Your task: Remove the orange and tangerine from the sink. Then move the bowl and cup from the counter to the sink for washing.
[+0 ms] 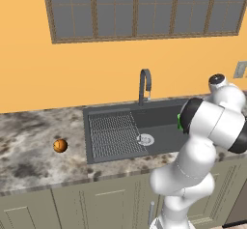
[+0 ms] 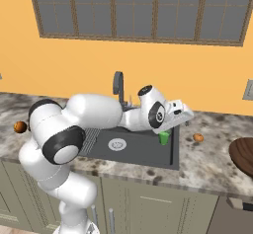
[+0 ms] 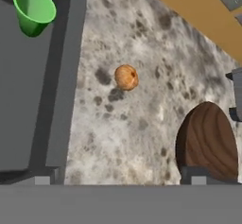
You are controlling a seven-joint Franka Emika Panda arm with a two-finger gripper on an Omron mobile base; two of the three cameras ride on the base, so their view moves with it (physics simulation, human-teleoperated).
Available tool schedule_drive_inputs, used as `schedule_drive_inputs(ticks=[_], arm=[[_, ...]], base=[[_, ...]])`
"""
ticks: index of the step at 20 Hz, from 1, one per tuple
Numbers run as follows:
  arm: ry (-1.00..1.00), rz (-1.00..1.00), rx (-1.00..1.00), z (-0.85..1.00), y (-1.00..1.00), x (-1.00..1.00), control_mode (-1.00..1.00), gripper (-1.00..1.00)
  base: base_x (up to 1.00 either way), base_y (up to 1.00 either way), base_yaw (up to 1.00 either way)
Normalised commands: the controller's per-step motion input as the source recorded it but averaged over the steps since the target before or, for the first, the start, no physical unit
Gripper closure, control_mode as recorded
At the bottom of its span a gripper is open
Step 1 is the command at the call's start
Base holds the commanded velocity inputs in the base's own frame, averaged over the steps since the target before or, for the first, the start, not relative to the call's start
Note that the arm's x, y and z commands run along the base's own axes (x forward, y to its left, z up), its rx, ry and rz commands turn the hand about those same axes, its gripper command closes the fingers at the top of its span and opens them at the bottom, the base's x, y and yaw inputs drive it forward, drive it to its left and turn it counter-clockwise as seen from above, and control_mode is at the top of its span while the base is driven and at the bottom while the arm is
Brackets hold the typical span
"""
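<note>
Cup [image 3: 33, 9]: small, bright green, tapered cylinder. Stands upright inside the sink [image 1: 164, 134], in the basin's right-hand part close to the right wall; mouth up, long axis vertical. Nothing seen inside it. In the right base view it sits just below my wrist [image 2: 164, 137].

Sink: wide dark grey rectangular basin; ribbed draining grid [image 1: 113, 134] in its left part, round silver drain [image 1: 145, 139] beside the grid, curved dark faucet [image 1: 144, 85] at the back rim. Contents visible: the cup.

Bowl [image 3: 208, 140]: wide, round, reddish-brown with wood grain, upright on the bench [image 3: 137, 138] right of the sink, well apart from the basin. Interior cannot be made out.

Fruit, right [image 3: 126, 77]: small orange ball on the bench between sink and bowl, touching neither.

Fruit, left [image 1: 60, 146]: small orange ball on the bench left of the sink, apart from the rim. Which is the orange and which the tangerine I cannot tell.

End effector [image 3: 120, 175]: mine, fingers spread wide, holding nothing, over the bench right of the sink.
</note>
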Motion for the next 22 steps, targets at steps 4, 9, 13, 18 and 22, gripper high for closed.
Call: schedule_drive_inputs(ticks=[4, 9, 13, 18, 22], arm=[[0.19, -0.21, 0.0, 0.25, -0.1, -0.21, -1.0, -1.0], [0.12, -0.12, 0.0, 0.28, -0.24, -0.24, -1.0, -1.0], [0.14, -0.1, 0.0, 0.32, -0.23, -0.23, -1.0, -1.0], [0.02, -0.07, 0.05, 0.21, -0.24, -0.28, -1.0, -1.0], [0.0, -0.04, 0.1, 0.15, -0.23, -0.29, -1.0, -1.0]], base=[[0.0, 0.0, 0.0], [0.0, 0.0, 0.0], [0.0, 0.0, 0.0], [0.0, 0.0, 0.0], [0.0, 0.0, 0.0]])
